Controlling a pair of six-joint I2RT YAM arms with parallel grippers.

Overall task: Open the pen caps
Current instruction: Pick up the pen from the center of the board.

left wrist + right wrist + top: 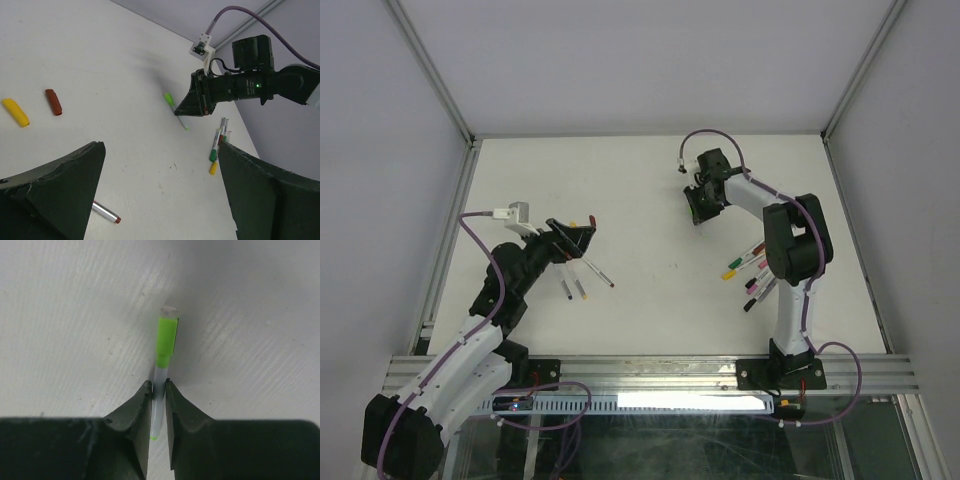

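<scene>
The left arm (470, 350) stretches forward, well above the table, and the left pincer (570, 238) is spread wide with nothing between its fingers. The right arm (790, 250) stands folded at the elbow. The right pincer (158, 387) points downward, its fingers pinched on a green-capped pen (165, 340).

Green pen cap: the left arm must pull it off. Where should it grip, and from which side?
Probably across the straight sides of the green cap, approaching from its free end: the right gripper pinches the barrel just behind it, so only that end is clear.
</scene>
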